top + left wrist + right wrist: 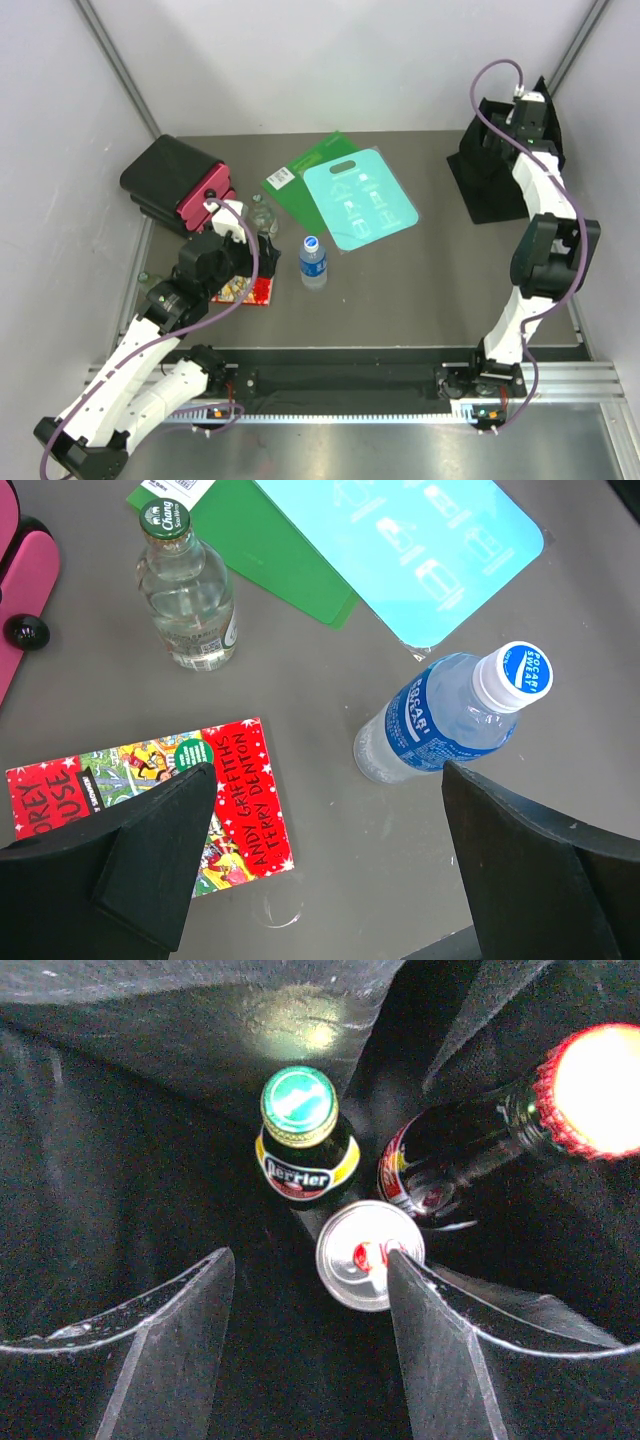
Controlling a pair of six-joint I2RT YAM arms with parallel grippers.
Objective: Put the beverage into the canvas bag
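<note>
Left pincer (328,780) hangs over the desk (430,290) with its black wedge fingers (150,850) spread wide and nothing between them. You've got the Pocari Sweat bottle (450,715) standing upright just ahead of the right finger, not touched. It's clear ribbed plastic with a blue label and a white cap. Bare grey desk runs off its right and near sides. On its left there's a gap, then the red glossy paperback (150,800) lying flat, partly under the left finger. Just past the bottle sits the rounded corner of the cyan plastic sheet (420,550), which overlaps a green sheet (280,560). The Chang bottle (188,590), clear glass with a green cap, stands off that green edge, well apart from the Pocari. The black hard case (180,180) with its pink-red edge fills the far left of the desk.

The canvas bag (500,175) is floppy black fabric, slumped in the far right corner beside the wall and well apart from the Pocari, with open desk between them. Right pincer (310,1260) is down inside it, black fingers apart, gripping nothing. On the bag floor a green-capped Perrier bottle (297,1140), a silver can top (365,1255) and a dark bottle with a red crown cap (590,1090) are bunched close at the middle and right. The can sits beyond the right finger's tip. The left side is just dark creased cloth.
</note>
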